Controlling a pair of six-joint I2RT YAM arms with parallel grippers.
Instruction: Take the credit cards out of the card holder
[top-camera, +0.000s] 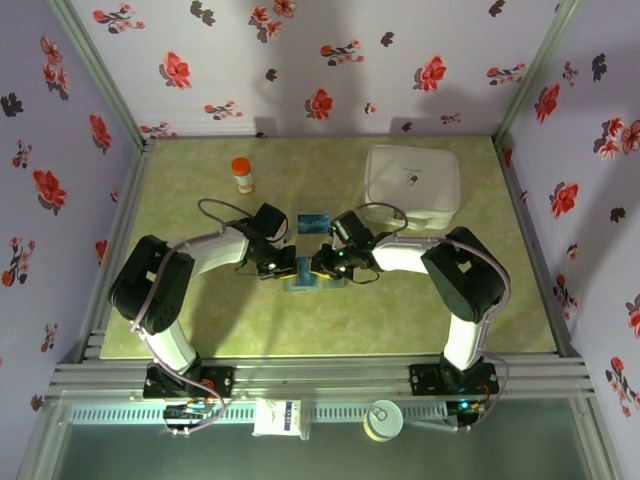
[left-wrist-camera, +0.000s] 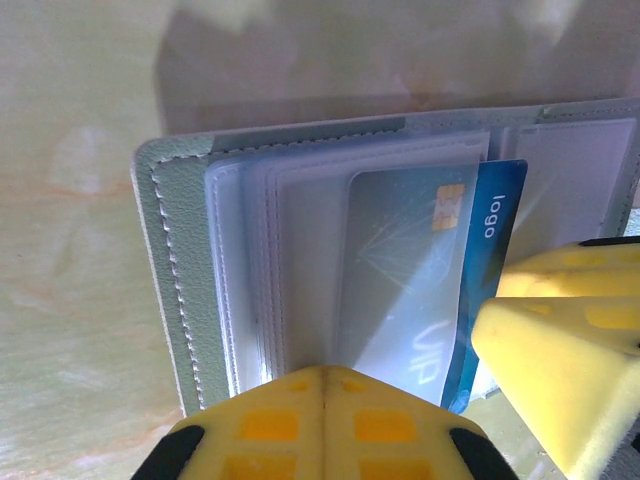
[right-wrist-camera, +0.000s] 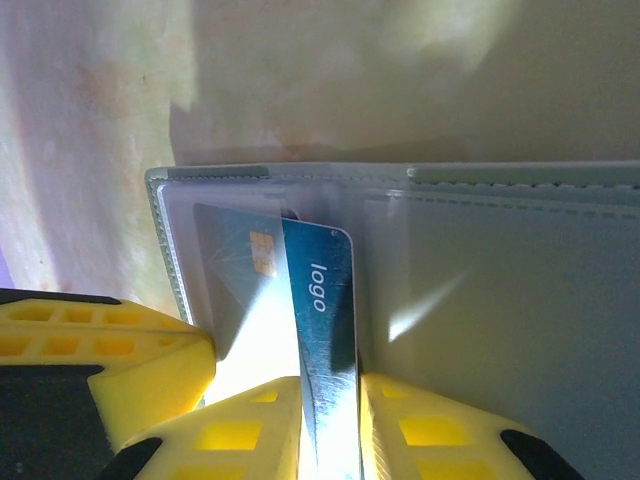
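Observation:
The grey-blue card holder (top-camera: 300, 283) lies open on the table between both grippers, its stitched cover (left-wrist-camera: 175, 250) and clear sleeves facing up. A blue card marked "logo" (right-wrist-camera: 325, 290) sticks partway out of a sleeve, and my right gripper (right-wrist-camera: 330, 395) is closing on its free end. That card's blue edge (left-wrist-camera: 495, 240) shows beside the right gripper's yellow fingers (left-wrist-camera: 560, 350). My left gripper (left-wrist-camera: 325, 385) is shut with its tips pinched on the edge of the holder's clear sleeves. A second blue card (top-camera: 314, 221) lies flat on the table just behind the holder.
A large white square box (top-camera: 412, 185) stands at the back right. A small bottle with an orange cap (top-camera: 242, 175) stands at the back left. Flowered walls close in the green table (top-camera: 200, 330) on three sides.

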